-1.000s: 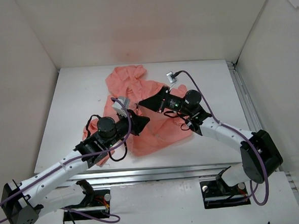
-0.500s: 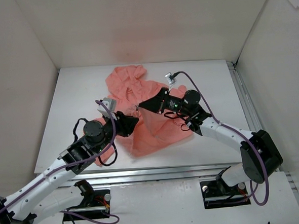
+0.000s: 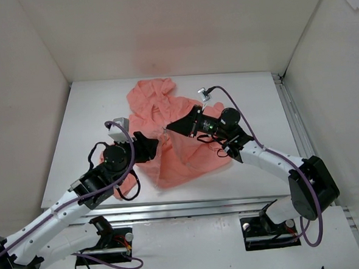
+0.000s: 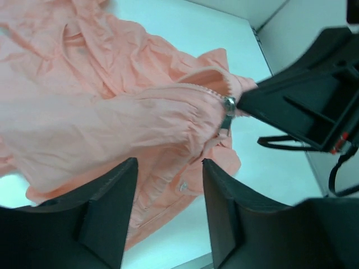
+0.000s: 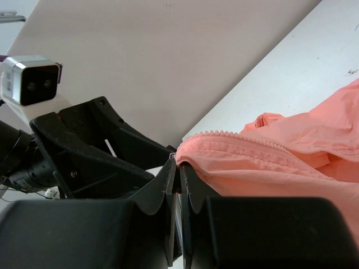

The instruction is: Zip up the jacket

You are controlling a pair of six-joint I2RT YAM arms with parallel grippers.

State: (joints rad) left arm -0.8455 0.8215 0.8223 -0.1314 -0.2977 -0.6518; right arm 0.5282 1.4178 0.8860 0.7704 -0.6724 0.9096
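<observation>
The jacket lies crumpled around the middle of the worktop. Its upper bunched part reaches toward the far edge and its lower part spreads toward the near edge. It is bunched up and I cannot see its front laid flat.

My right tool comes in from the right side and is clamped on one zip edge of the jacket. In the right wrist view the two fingers are pressed together, with the pink hem pinched between them at the tips. The row of zip teeth runs away from the grip along the top of the fold. The held edge stands above the worktop and the fabric hangs down from it like a small tent.

My left tool is at the left side of the jacket, over its left part, and points toward the right tool. Its fingers stand apart and grip nothing. In the left wrist view the jacket fills the space beyond the open fingers. I cannot tell if they touch the fabric. The metal zip slider sits on the raised edge, just beside the tip of the right tool and apart from the left tool.
</observation>
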